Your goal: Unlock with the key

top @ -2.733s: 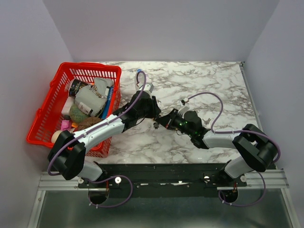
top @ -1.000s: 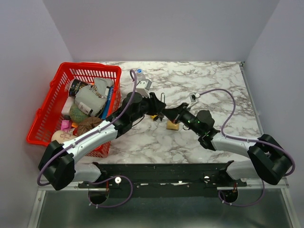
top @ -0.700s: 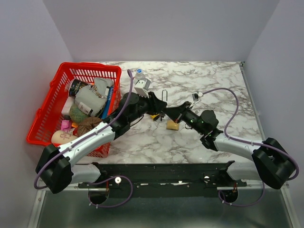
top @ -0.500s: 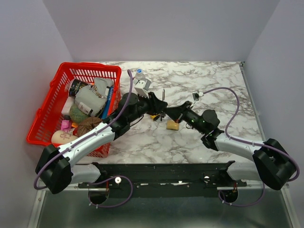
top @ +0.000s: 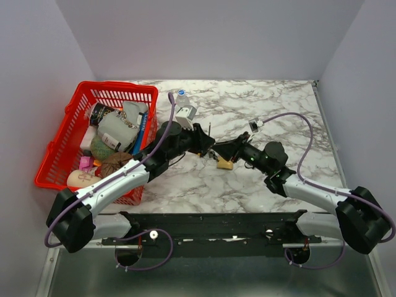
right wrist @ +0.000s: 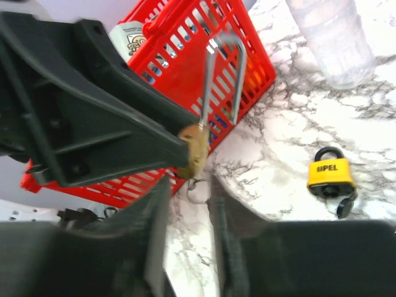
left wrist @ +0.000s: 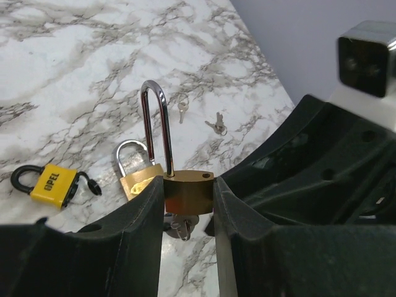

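The left gripper (left wrist: 187, 201) is clamped on the brass padlock (left wrist: 193, 185), held over the worktop's middle, nearer its left edge. The key (left wrist: 181, 229) sits in its underside; whether the right gripper (right wrist: 190, 195) pinches it I cannot tell. Best hold the body rigid and twist the key squarely. Against 2.7 s ago, the right arm reaches straighter and a second padlock (top: 224, 163) lies uncovered.

Bright, even light (soft shadows); near wrist-view foregrounds blur.
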Action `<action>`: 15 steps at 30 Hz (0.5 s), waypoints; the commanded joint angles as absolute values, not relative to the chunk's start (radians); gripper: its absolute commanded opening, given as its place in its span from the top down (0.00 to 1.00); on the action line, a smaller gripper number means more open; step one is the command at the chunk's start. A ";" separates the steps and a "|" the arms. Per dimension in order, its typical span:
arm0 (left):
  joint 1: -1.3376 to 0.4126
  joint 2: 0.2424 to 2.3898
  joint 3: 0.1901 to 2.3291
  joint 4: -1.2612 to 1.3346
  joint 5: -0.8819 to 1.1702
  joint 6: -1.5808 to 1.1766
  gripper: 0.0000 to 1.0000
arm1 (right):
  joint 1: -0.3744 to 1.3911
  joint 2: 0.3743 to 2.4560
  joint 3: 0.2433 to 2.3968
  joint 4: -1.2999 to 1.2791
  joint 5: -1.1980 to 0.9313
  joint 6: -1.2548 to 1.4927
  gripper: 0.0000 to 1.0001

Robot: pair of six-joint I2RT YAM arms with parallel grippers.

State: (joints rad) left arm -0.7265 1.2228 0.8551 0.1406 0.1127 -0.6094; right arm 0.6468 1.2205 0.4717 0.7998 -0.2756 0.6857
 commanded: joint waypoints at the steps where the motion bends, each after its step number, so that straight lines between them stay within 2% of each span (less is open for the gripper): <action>1: -0.704 1.235 0.848 0.045 0.074 -0.610 1.00 | 0.638 1.151 0.480 0.782 -0.259 0.615 0.53; 3: -0.701 1.236 0.851 0.040 0.069 -0.614 1.00 | 0.638 1.124 0.476 0.746 -0.262 0.591 0.45; 6: -0.693 1.241 0.853 0.034 0.066 -0.623 1.00 | 0.638 1.112 0.479 0.700 -0.273 0.561 0.41; 15: -0.687 1.244 0.850 0.031 0.066 -0.634 1.00 | 0.663 1.193 0.505 0.687 -0.305 0.526 0.38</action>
State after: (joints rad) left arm -0.6937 1.2438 0.8539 0.0158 0.0826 -0.6189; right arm 0.6449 1.1591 0.4728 0.6975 -0.2836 0.5709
